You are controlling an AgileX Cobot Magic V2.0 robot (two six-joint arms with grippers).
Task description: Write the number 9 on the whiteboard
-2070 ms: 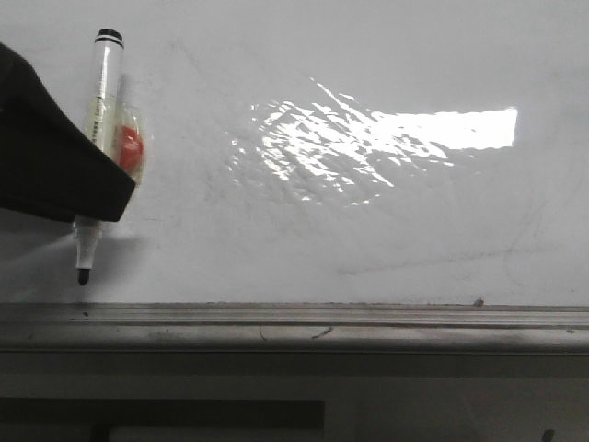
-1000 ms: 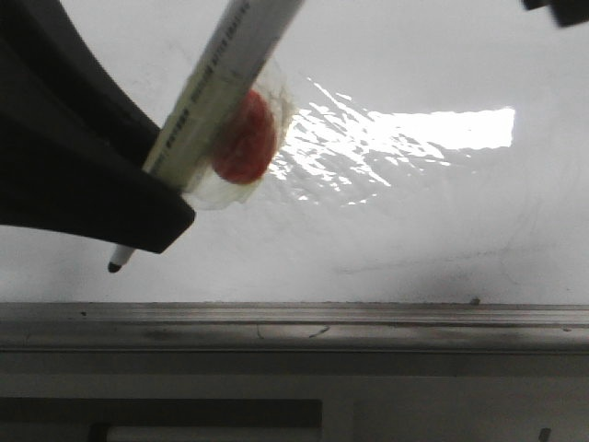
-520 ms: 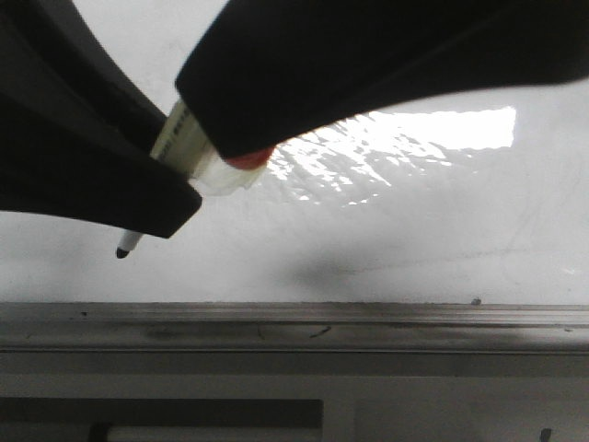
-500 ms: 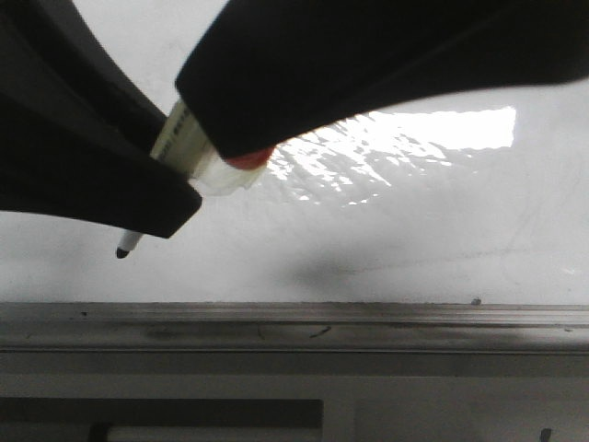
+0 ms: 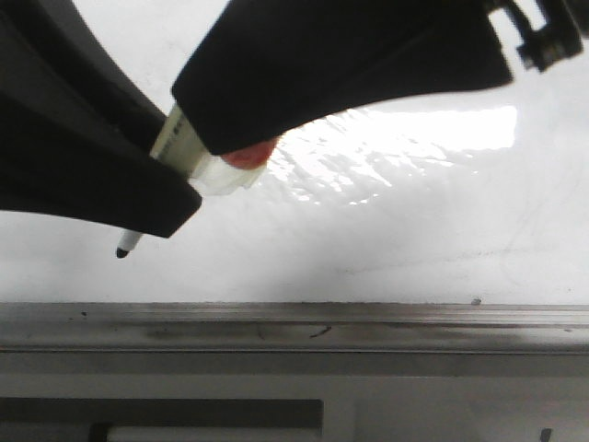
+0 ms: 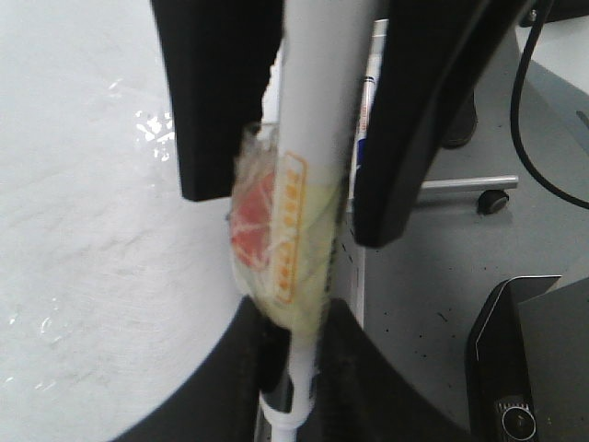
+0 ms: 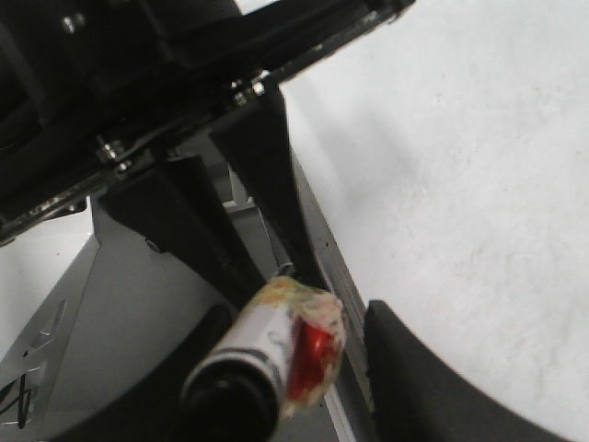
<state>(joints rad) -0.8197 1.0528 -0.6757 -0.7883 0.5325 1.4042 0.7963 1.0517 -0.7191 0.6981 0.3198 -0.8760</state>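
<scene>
Hovering above whiteboard (image 5: 386,249), tool-held marker (image 5: 129,244).

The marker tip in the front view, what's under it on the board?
Under the marker tip lies bare whiteboard with faint smudges and no strokes visible. The left gripper and right gripper cover the board behind them.

Both hands hide most of the marker (image 5: 126,244); its tip and part of its barrel show, and the whiteboard (image 5: 386,230) runs past the frame
</scene>
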